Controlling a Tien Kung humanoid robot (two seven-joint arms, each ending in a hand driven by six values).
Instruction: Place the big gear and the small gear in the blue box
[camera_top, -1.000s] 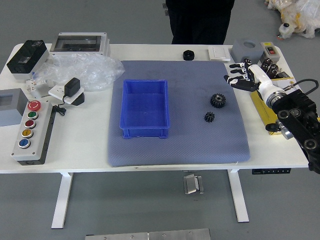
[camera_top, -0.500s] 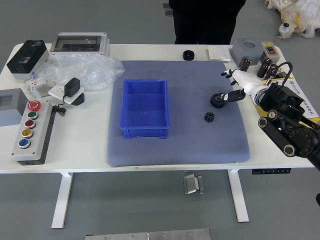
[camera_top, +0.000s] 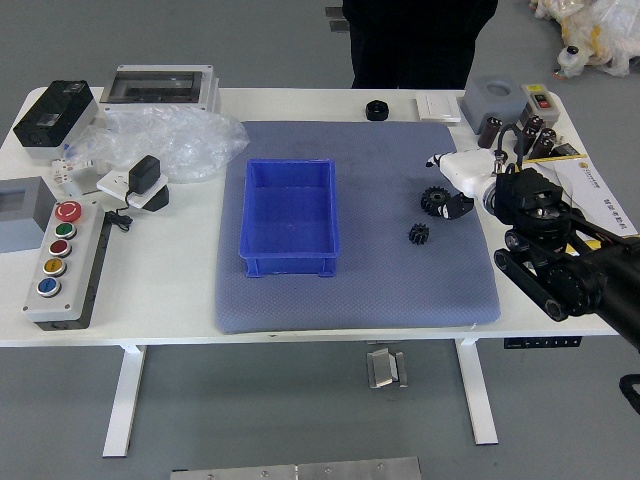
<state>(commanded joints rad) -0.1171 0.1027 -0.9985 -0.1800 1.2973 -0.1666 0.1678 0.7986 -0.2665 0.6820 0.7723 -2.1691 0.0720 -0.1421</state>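
- Two pieces lie outside the blue box, on the blue mat over the white bench: the big gear, and the small gear just beside it, a little nearer the robot and to the left.
- The right hand is the one at work, low over the mat's right side, with its forearm coming in from the right; the left arm is out of view.
- Its fingers stand apart in a part-open spread, the thumb on the near right side of the big gear and the other tips toward its far side. They hold nothing that I can see; whether any tip touches the gear I cannot tell.
- The coming grasp turns on this: the big gear sits to the left of the palm, close against the thumb side of the opening. Seen from above it is round, so no long axis needs matching; centring the gap over it matters more.
- The small gear lies close enough that a wide closing sweep could nudge it.
- Compared with half a second ago, the hand is farther left and closer around the big gear; both gears and the box are where they were.
- A person in black stands at the far side, no hands showing.
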